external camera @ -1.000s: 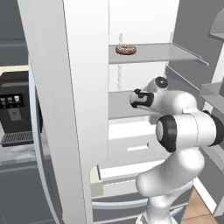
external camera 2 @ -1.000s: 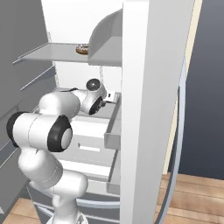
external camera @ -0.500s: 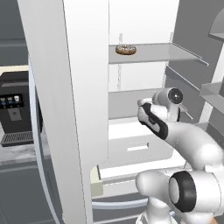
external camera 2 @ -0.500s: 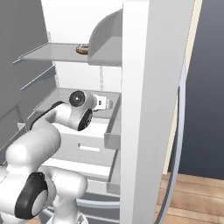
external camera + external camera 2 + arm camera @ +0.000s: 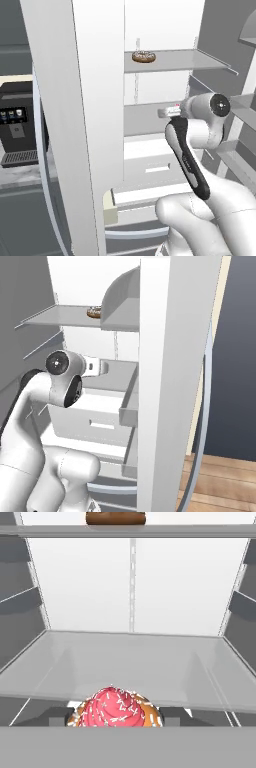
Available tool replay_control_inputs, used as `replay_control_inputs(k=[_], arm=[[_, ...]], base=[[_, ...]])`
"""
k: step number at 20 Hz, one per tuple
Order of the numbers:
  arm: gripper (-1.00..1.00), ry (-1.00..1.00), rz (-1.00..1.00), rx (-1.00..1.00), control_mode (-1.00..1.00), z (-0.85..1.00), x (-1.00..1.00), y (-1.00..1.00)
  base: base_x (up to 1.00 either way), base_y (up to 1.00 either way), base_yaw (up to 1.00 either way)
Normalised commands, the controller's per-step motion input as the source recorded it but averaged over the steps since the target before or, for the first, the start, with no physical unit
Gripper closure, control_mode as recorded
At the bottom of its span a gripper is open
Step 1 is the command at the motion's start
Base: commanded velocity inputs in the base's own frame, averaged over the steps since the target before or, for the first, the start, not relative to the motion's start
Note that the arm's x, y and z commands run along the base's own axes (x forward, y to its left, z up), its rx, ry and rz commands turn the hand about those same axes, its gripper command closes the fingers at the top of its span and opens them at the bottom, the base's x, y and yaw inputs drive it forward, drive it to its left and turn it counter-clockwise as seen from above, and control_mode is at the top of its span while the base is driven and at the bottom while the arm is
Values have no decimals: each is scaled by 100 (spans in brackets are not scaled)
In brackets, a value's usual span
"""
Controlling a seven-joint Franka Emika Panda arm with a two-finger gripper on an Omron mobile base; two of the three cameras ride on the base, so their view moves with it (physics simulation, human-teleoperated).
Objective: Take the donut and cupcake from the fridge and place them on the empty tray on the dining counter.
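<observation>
Hand view: end effector [image 5: 116, 721] level inside the fridge [image 5: 95, 125], fingers clamped around the pink-frosted cupcake [image 5: 116, 708].

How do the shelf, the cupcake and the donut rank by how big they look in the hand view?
1. The shelf, spanning the whole width.
2. The cupcake, right at the camera between the fingers, so nearness inflates it.
3. The donut, far off and cut by the top edge; its true size versus the cupcake is unsure.
</observation>
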Motion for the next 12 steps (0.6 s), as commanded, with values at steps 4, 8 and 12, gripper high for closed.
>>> replay_control_inputs(k=[4, 8, 12], arm=[[100, 0, 5, 15, -100, 83, -100, 11], [100, 0, 5, 11, -100, 54, -100, 2], [100, 0, 2, 5, -100, 19, -100, 9]], base=[[0, 0, 0], [0, 0, 0], [0, 0, 0]])
